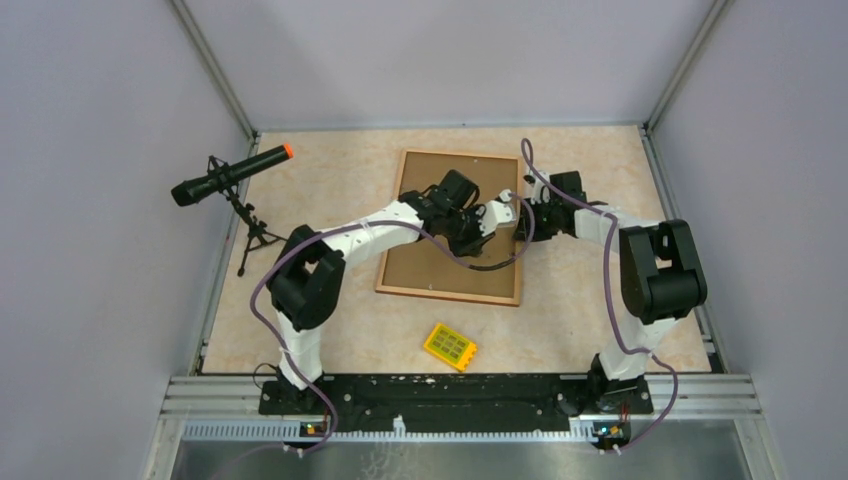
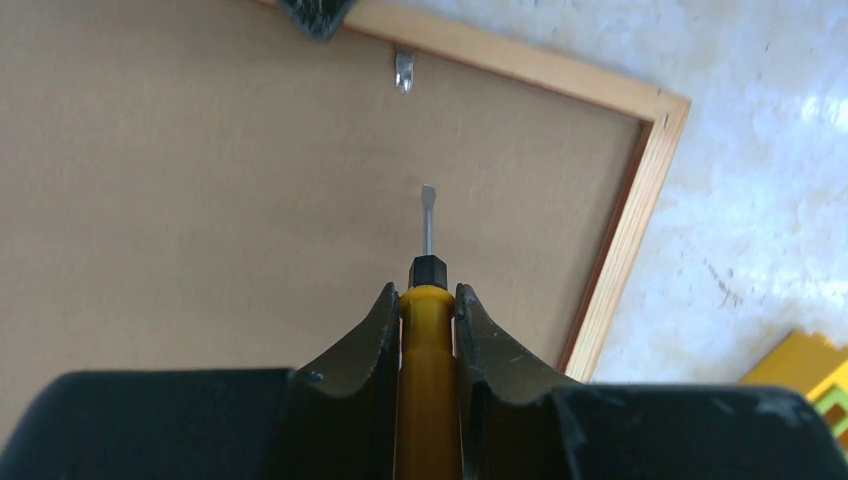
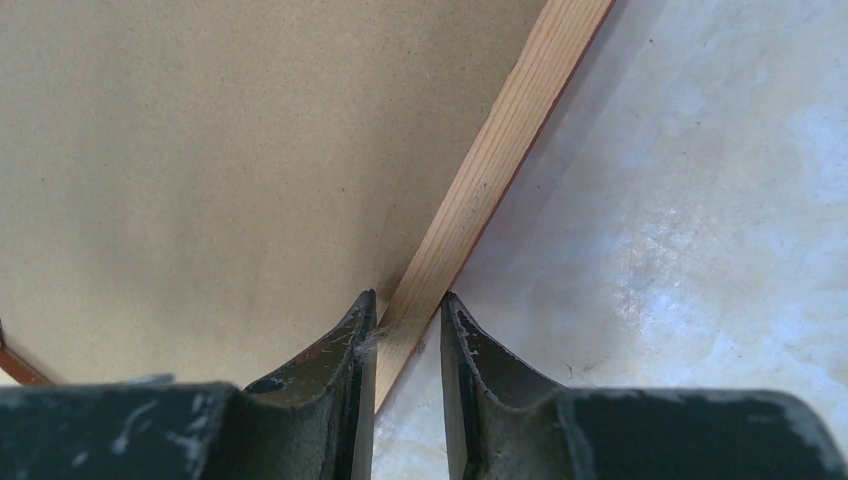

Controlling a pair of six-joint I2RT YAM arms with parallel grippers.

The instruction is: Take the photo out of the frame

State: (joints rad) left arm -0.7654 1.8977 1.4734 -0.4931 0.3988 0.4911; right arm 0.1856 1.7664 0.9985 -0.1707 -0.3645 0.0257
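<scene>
The frame (image 1: 440,275) lies face down in the middle of the table, brown fibreboard back up, light wood rim (image 2: 625,230) around it. The photo is hidden under the backing. My left gripper (image 1: 490,215) is over the frame's right part, shut on a yellow-handled screwdriver (image 2: 428,330); its flat tip (image 2: 428,200) points towards a small metal tab (image 2: 404,70) at the rim. My right gripper (image 1: 524,220) grips the frame's right edge. In the right wrist view it (image 3: 408,297) is closed on the rim (image 3: 500,150).
A small yellow block (image 1: 450,346) lies on the table in front of the frame; it also shows in the left wrist view (image 2: 810,375). A black telescope on a tripod (image 1: 230,175) stands at the left. Grey walls enclose the table.
</scene>
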